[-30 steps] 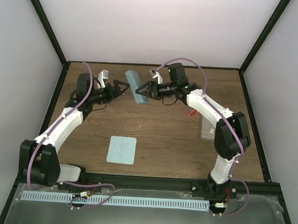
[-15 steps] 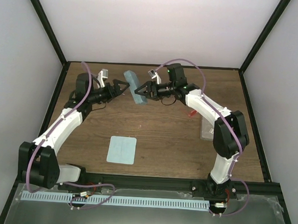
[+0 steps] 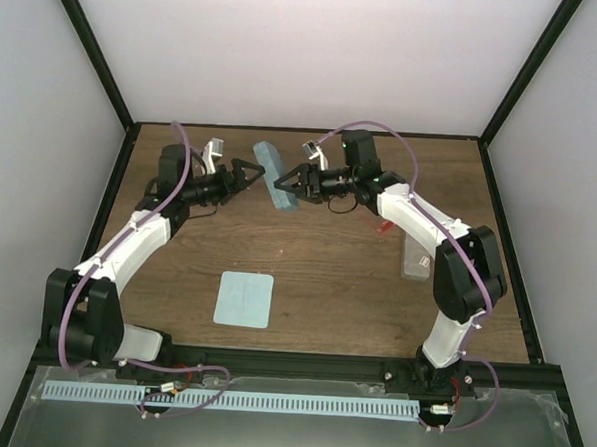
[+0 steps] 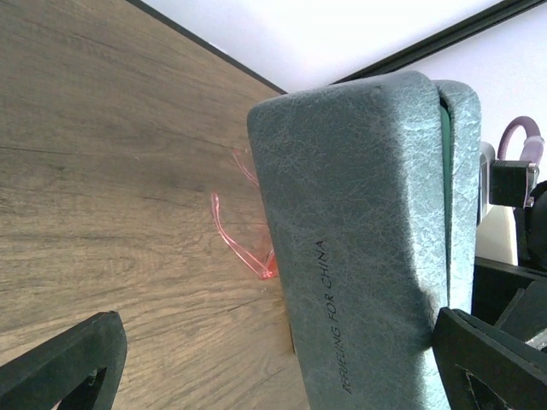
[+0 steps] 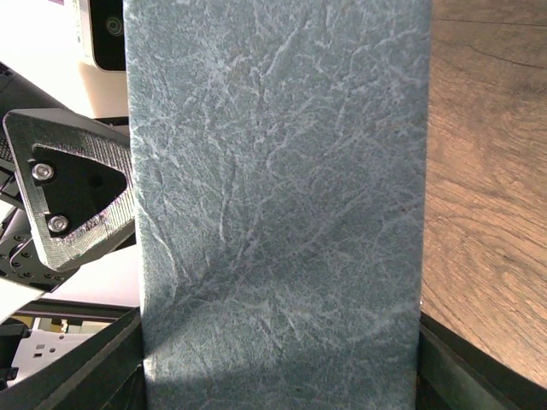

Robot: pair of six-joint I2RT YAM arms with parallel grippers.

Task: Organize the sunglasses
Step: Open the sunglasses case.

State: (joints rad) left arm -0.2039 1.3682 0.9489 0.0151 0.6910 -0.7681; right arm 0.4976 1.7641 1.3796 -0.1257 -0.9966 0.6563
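A blue-grey case (image 3: 267, 159) is held above the far middle of the table, and my right gripper (image 3: 285, 182) is shut on it from the right; its textured side (image 5: 273, 196) fills the right wrist view between the gripper's (image 5: 278, 371) two fingers. My left gripper (image 3: 253, 171) is open on the case's left side. The case (image 4: 367, 239) lies between the left gripper's (image 4: 273, 367) wide fingers, close to the right one. The red-orange sunglasses (image 3: 383, 226) lie on the table to the right, showing as a thin reddish frame (image 4: 244, 248) behind the case. A translucent box (image 3: 414, 255) lies near them.
A pale teal cloth (image 3: 245, 299) lies flat at the near middle of the wooden table (image 3: 335, 286). White walls and a black frame close in the back and sides.
My left gripper has edged slightly right, closer to the case. The right gripper and the case have hardly moved.
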